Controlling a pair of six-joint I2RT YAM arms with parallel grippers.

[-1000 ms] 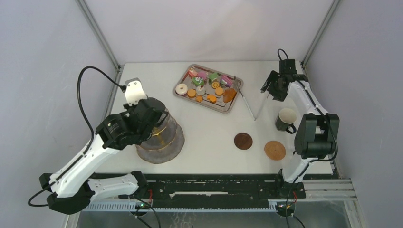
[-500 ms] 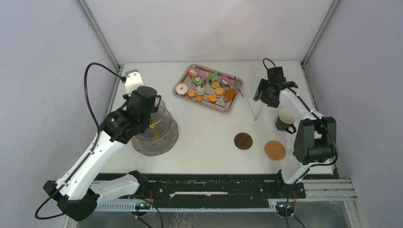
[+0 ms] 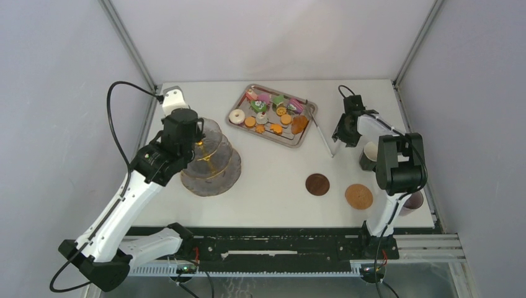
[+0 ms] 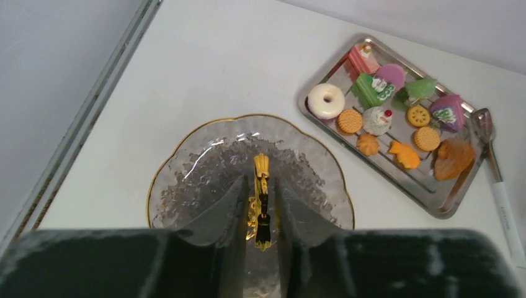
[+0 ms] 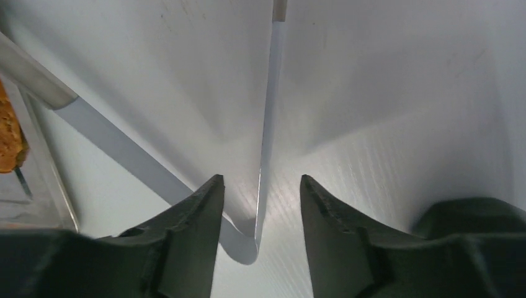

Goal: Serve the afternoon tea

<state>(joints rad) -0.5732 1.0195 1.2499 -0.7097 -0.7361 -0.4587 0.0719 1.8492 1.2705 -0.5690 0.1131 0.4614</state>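
The three-tier glass stand (image 3: 211, 162) stands at the left of the table, and my left gripper (image 3: 184, 127) is opening around its gold pole (image 4: 261, 164) from the side. Its top plate (image 4: 205, 161) holds nothing. The small cakes (image 4: 372, 91), orange cookies (image 4: 350, 121) and white donut (image 4: 326, 100) lie on the steel tray (image 3: 299, 138). Two brown coasters (image 3: 317, 184) (image 3: 359, 196) lie bare at the front right. A dark cup (image 3: 371, 154) stands behind my right arm. My right gripper (image 5: 260, 180) is open, low over the bend of the tongs (image 5: 271, 112), one tong arm between its jaws, untouched.
The long tongs (image 3: 322, 133) lie in a V between the tray and the right arm, one end by the tray's corner. Another cup (image 3: 413, 201) shows by the right table edge, partly behind the arm. Frame posts rise at both back corners.
My left arm has carried the stand back and to the right. My right gripper has come forward and down onto the tongs' bend, and its jaws have narrowed.
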